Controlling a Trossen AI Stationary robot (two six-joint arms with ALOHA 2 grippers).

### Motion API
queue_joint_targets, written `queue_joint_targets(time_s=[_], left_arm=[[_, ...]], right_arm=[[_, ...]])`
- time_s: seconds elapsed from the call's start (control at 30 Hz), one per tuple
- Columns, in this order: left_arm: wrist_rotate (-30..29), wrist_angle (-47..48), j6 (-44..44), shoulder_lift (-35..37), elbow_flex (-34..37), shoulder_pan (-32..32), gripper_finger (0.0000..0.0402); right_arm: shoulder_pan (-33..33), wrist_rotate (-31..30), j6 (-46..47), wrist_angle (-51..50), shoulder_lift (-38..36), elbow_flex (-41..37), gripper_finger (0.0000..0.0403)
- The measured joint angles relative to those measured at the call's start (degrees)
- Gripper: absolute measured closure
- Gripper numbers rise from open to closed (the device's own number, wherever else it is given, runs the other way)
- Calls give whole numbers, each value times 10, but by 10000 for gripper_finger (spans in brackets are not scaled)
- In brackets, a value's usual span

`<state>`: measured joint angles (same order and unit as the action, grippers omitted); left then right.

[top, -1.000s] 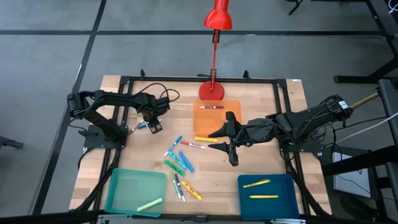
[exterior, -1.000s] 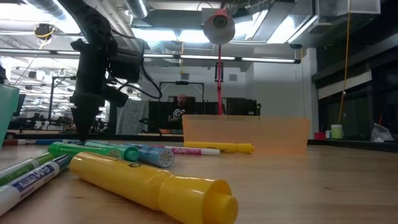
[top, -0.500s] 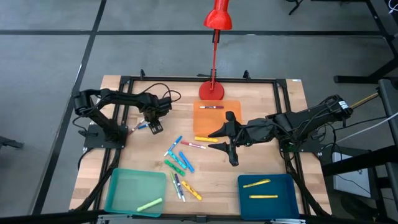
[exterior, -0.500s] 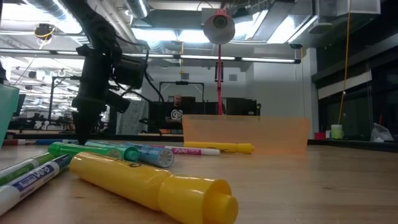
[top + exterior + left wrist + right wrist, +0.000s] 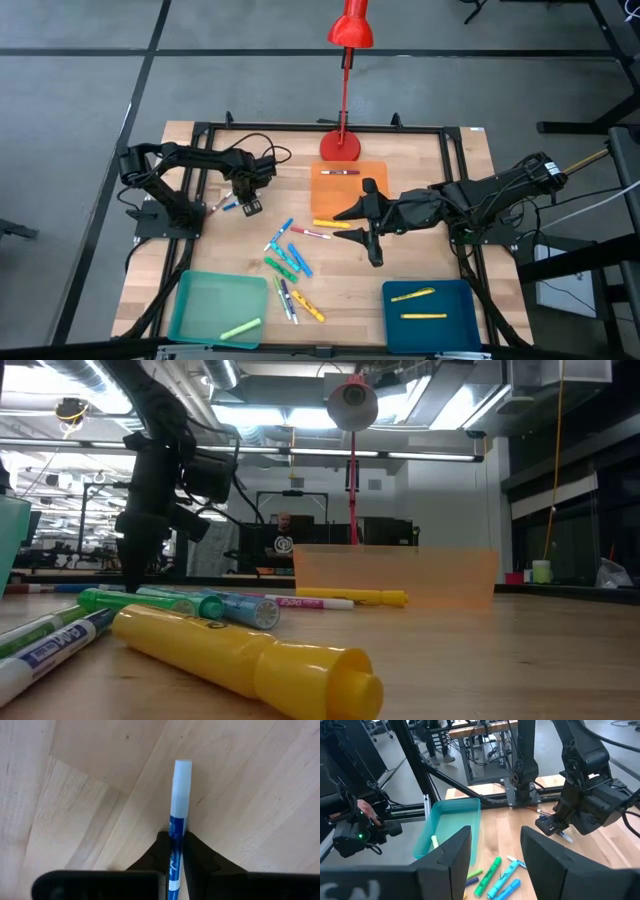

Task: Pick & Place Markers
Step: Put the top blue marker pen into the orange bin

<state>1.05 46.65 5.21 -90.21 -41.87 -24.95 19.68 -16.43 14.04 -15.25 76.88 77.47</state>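
A blue marker with a pale cap lies flat on the wooden table near its far left, and my left gripper is shut on it; the high view shows this gripper over the same marker. Several more markers lie loose at the table's middle. My right gripper hangs open above the table right of them, and its wrist view shows nothing between its fingers. In the low view my left gripper reaches down to the tabletop. My left gripper pinches the marker's blue barrel, just behind the pale cap, between its two fingers. The fingers come from above, pointing down, and lie across the marker. The marker lies flat on the table.
An orange tray at the far middle holds one marker; a red lamp stands behind it. A teal tray at the near left holds a green-yellow marker. A blue tray at the near right holds two yellow ones.
My left gripper has shut on the blue marker, which still lies on the table.
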Motion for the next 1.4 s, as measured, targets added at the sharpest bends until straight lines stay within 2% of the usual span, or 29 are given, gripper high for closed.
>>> queue_joint_targets(time_s=[0.37, 0.9, 1.4], left_arm=[[0, 1, 0, 8, 1, 0, 379], [6, 31, 1, 43, -35, 1, 379], [5, 51, -4, 44, -145, 12, 379]], right_arm=[[0, 0, -10, 1, 0, 0, 232], [0, 0, -25, 5, 0, 0, 232], [0, 0, -24, 9, 0, 0, 232]])
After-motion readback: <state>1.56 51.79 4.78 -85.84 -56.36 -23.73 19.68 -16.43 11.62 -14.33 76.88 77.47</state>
